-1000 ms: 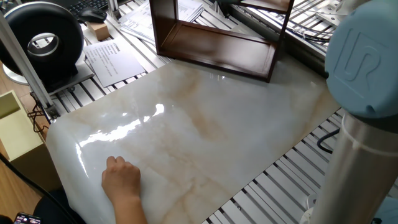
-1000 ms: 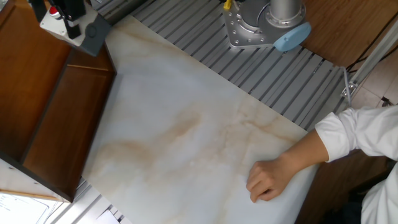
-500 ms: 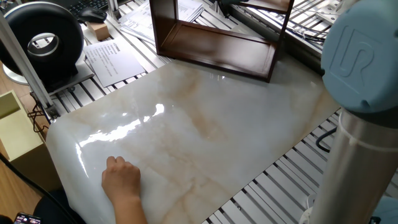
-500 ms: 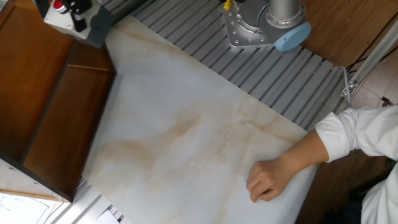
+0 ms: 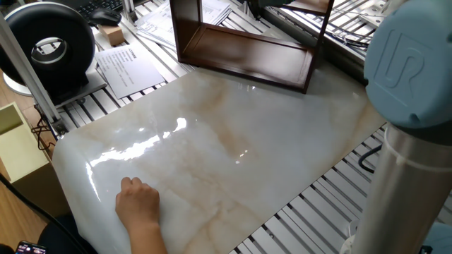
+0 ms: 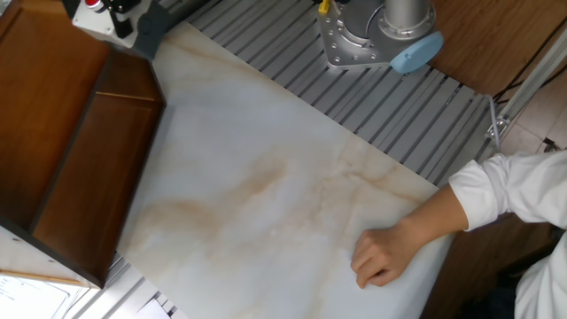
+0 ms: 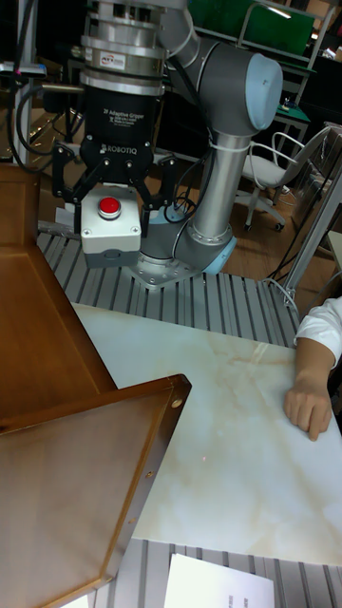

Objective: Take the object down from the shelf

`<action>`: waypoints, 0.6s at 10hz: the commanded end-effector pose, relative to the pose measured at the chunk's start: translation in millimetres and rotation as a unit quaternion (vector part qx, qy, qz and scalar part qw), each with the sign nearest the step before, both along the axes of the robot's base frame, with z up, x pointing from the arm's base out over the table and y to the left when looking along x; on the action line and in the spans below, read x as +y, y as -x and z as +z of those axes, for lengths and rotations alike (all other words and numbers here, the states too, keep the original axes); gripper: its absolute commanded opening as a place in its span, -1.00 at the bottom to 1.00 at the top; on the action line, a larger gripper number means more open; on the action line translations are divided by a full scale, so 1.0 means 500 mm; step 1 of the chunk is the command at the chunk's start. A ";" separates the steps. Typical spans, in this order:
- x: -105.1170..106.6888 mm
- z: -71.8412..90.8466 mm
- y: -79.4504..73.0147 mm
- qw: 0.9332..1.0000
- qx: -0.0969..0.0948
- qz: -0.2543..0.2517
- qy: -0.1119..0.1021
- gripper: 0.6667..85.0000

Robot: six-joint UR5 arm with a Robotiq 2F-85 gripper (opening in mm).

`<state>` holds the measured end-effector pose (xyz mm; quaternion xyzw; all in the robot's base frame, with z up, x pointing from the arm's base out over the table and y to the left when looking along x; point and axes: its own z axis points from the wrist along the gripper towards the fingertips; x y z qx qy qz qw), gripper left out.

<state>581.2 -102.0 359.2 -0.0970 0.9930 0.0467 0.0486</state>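
The object point(image 7: 110, 237) is a small grey box with a red button on its face. My gripper point(image 7: 111, 201) is shut on it, one black finger on each side, and holds it in the air. The shelf point(image 7: 66, 380) is a dark reddish-brown wooden frame at the left; the object hangs above and just beyond its far edge. From overhead the object point(image 6: 142, 22) and gripper point(image 6: 118, 7) sit at the top left, over the far corner of the shelf point(image 6: 62, 133). In the remaining fixed view the shelf point(image 5: 244, 46) stands at the back, and the object is out of frame.
A person's hand point(image 6: 385, 257) rests on the pale marble slab point(image 6: 266, 177) near its front corner. The robot base point(image 6: 372, 35) stands on the slatted table behind the slab. A black round device point(image 5: 53, 42), papers point(image 5: 127, 67) and a pale yellow box point(image 5: 14, 141) lie to the side.
The gripper has moved with the object toward the top edge of the overhead view, away from the shelf's corner. The person's hand has stayed put.
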 end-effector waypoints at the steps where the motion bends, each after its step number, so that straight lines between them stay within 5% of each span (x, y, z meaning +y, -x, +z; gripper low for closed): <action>1: 0.010 0.003 0.021 0.998 0.011 0.057 -0.004 -0.99; 2: 0.005 0.003 0.019 0.997 0.007 0.072 0.001 -0.99; 4: 0.037 0.008 0.011 0.997 -0.002 0.065 -0.029 -0.99; 6: 0.076 -0.001 -0.033 0.996 -0.040 0.064 -0.051 -0.99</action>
